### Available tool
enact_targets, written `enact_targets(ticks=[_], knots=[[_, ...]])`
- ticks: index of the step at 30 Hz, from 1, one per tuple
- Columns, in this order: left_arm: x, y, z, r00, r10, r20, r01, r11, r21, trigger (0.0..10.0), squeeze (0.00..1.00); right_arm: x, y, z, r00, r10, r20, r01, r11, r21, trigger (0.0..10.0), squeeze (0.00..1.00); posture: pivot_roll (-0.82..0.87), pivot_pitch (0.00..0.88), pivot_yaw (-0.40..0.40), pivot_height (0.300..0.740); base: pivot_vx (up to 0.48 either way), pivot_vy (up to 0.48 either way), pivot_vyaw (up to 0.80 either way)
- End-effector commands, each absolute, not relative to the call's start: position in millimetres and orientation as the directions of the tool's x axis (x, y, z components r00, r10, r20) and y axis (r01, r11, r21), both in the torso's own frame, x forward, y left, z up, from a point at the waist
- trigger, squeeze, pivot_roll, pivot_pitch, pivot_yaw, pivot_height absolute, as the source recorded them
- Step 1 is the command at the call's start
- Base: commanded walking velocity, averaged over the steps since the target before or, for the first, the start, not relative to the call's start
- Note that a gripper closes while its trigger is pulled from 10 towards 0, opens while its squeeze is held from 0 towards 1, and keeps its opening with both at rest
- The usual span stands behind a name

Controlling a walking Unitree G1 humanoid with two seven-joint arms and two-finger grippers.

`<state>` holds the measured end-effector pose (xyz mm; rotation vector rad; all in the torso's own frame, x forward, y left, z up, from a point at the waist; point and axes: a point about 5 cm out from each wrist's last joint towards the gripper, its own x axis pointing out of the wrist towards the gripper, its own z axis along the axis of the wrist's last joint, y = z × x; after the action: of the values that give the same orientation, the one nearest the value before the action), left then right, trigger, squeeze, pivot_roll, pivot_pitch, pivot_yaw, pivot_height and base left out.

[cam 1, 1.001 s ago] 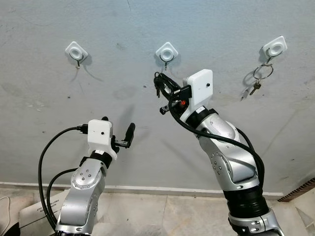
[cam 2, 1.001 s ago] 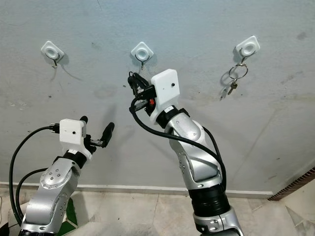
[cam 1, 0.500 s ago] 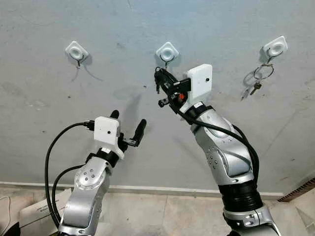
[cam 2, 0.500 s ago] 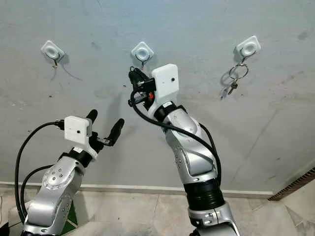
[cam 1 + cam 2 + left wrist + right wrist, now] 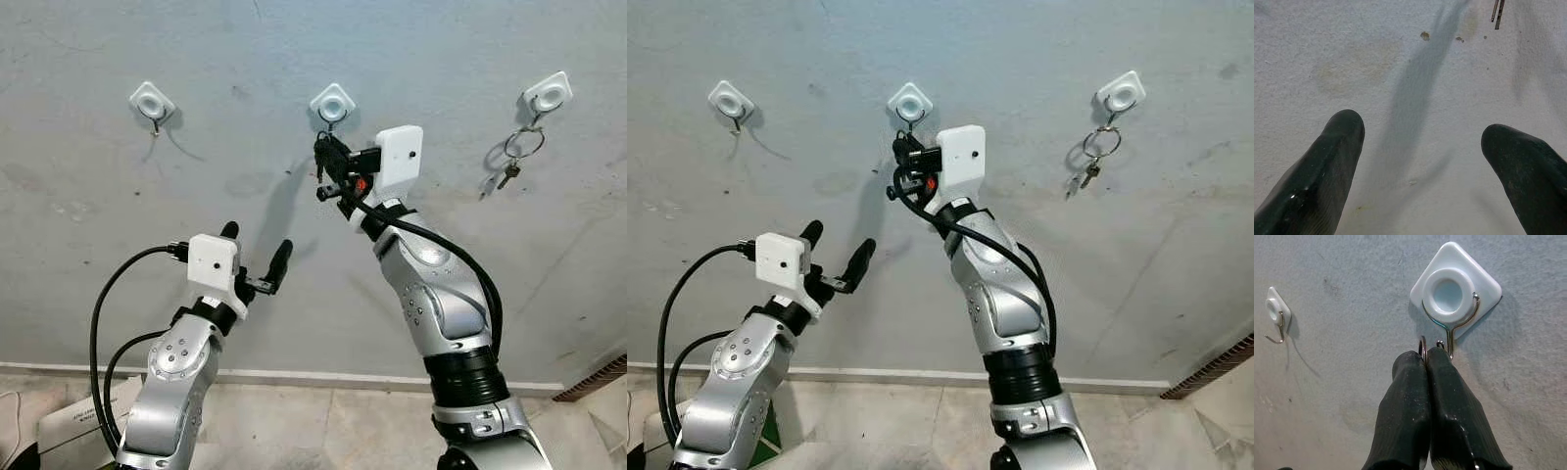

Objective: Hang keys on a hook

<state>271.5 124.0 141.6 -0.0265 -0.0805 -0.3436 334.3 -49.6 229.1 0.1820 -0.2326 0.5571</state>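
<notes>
Three white diamond-shaped hooks are stuck on the grey wall. My right gripper (image 5: 321, 149) is raised just under the middle hook (image 5: 333, 104) and is shut on a key ring. In the right wrist view the metal ring (image 5: 1422, 347) sticks out between the closed fingertips (image 5: 1409, 363), right beside the hook's wire prong (image 5: 1451, 341). Dark keys (image 5: 318, 172) dangle under the gripper. My left gripper (image 5: 257, 243) is lower and to the left, open and facing bare wall, with its fingers (image 5: 1342, 134) wide apart and holding nothing.
The left hook (image 5: 152, 101) is bare. The right hook (image 5: 546, 95) carries another ring with keys (image 5: 517, 149). A baseboard and tiled floor (image 5: 323, 416) run below the wall. A cardboard box (image 5: 69, 423) lies at the lower left.
My right gripper has moved a little with the keys, closer to the middle hook. The left arm rose and shifted right a little at first, then stayed still.
</notes>
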Motion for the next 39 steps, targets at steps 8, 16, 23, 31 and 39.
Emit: enact_targets(ticks=[8,16,23,31,39], knots=[[270,127,142,0.941,-0.329,0.083,0.330,0.944,-0.004,10.0,0.00,339,-50,236,0.832,0.471,0.294,-0.528,0.834,0.159,10.0,0.00,0.06,0.068,0.069,0.740,0.000,0.000,0.00],[269,127,142,0.942,-0.327,0.078,0.328,0.945,-0.002,10.0,0.00,341,-51,230,0.852,0.449,0.269,-0.509,0.829,0.231,10.0,0.00,0.06,0.070,0.071,0.740,0.000,0.000,0.00],[270,127,142,0.942,-0.327,0.075,0.328,0.945,-0.002,10.0,0.00,342,-53,223,0.869,0.434,0.237,-0.489,0.822,0.291,10.0,0.00,0.06,0.075,0.074,0.740,0.000,0.000,0.00],[269,124,144,0.934,-0.346,0.086,0.349,0.937,-0.020,10.0,0.00,344,-54,217,0.892,0.397,0.215,-0.450,0.821,0.352,10.0,0.00,0.06,0.077,0.074,0.740,0.000,0.000,0.00],[269,123,144,0.932,-0.353,0.086,0.356,0.934,-0.019,10.0,0.00,345,-53,211,0.906,0.383,0.183,-0.424,0.815,0.394,10.0,0.00,0.06,0.077,0.074,0.740,0.000,0.000,0.00]])
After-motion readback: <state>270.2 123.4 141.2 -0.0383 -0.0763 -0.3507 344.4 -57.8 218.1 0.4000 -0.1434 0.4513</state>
